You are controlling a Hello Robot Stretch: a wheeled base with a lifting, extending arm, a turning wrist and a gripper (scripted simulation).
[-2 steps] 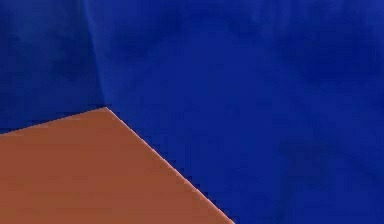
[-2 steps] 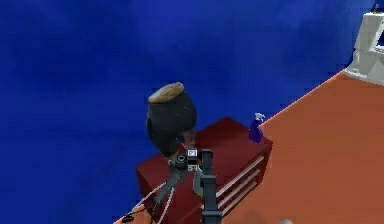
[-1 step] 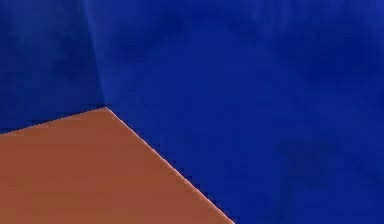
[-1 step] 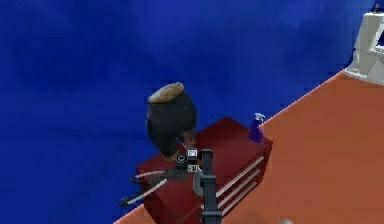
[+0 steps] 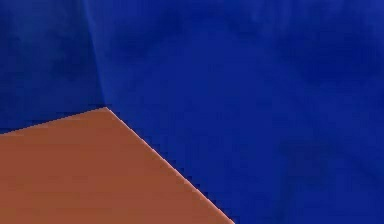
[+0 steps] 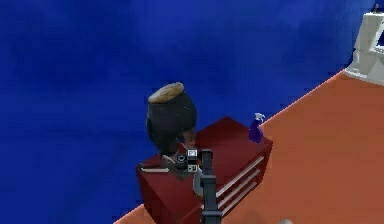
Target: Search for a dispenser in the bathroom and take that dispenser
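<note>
**Dispenser [image 6: 258, 128] on the bench, tool off target**

Small blue-violet bottle, upright at the arm side view's right end of the red bench [image 6: 228, 142]. My tool [image 6: 168, 162] hangs by the dark round pot [image 6: 170, 115] at the other end. Finger spread and load: cannot tell. My judgement: shift the base along the bench until the arm lines up with the bottle, then extend slowly, clear of the pot.

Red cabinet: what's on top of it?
On the red cabinet: a dark round pot and, at its right end, a small purple bottle. The gripper and arm hide part of the top.
</note>
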